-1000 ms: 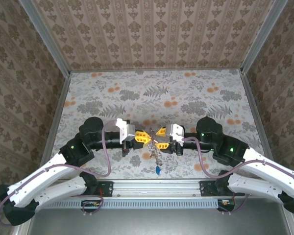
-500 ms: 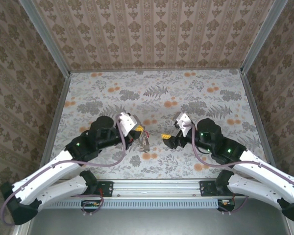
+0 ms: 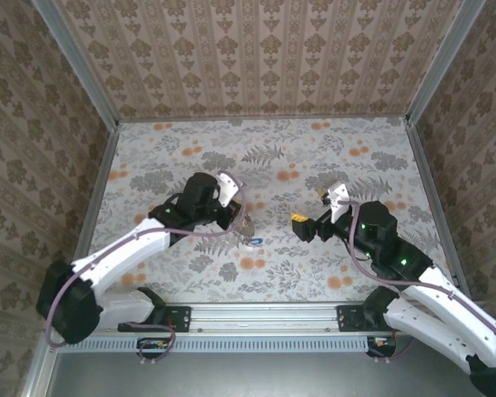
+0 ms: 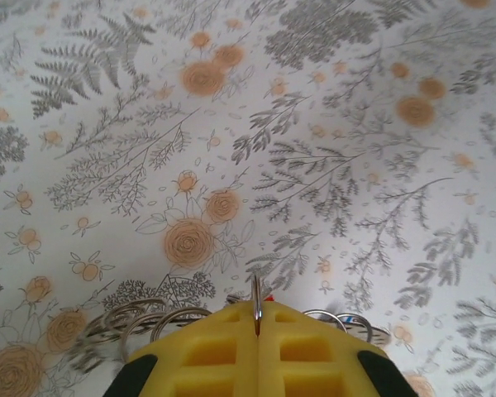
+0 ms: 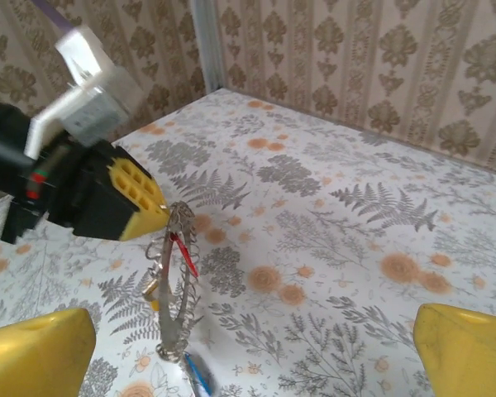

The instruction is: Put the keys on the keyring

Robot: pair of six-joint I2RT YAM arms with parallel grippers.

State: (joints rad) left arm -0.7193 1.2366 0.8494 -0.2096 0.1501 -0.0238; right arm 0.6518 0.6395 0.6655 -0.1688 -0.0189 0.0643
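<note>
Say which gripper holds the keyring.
The left gripper, shut on the keyring; the right gripper is open, empty and apart from it.

Robot test booth, wallpapered walls [image 3: 264,58], floral tabletop [image 3: 314,149]

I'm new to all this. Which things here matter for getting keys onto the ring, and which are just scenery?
Part of the job:
keyring, pinched in the left hand
red-tagged key and blue-tagged key, bunched with it
right hand, open and empty

Just there:
floral table cover
patterned walls
</note>
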